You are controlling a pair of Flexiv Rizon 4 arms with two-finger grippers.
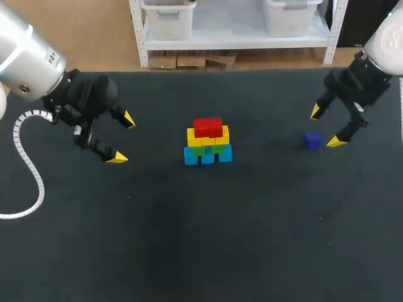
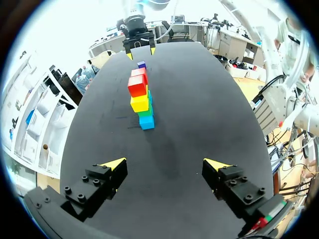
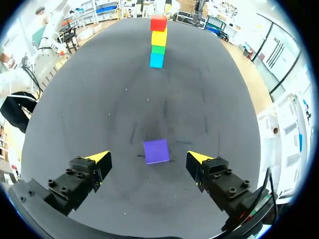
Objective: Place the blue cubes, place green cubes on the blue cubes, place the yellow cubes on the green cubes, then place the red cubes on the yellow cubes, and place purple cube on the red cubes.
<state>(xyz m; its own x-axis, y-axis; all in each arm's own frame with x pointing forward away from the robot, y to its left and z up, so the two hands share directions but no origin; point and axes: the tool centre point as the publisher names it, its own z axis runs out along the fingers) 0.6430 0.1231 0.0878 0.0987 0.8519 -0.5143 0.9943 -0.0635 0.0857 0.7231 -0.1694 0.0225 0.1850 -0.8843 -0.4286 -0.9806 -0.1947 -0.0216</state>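
Just below right gripper (image 3: 148, 157), between its spread fingers: purple cube (image 3: 156, 151).

The silver left arm (image 1: 28, 53) comes in over the table's (image 1: 189, 251) left edge, its black left hand (image 1: 122, 138) spread wide, yellow tips well apart. The white right arm (image 1: 385, 41) hangs near the far right corner, its right hand (image 1: 325, 127) equally agape.

The stack (image 1: 208, 143) is blue, green, yellow, red; the cube (image 1: 312, 140) purple.
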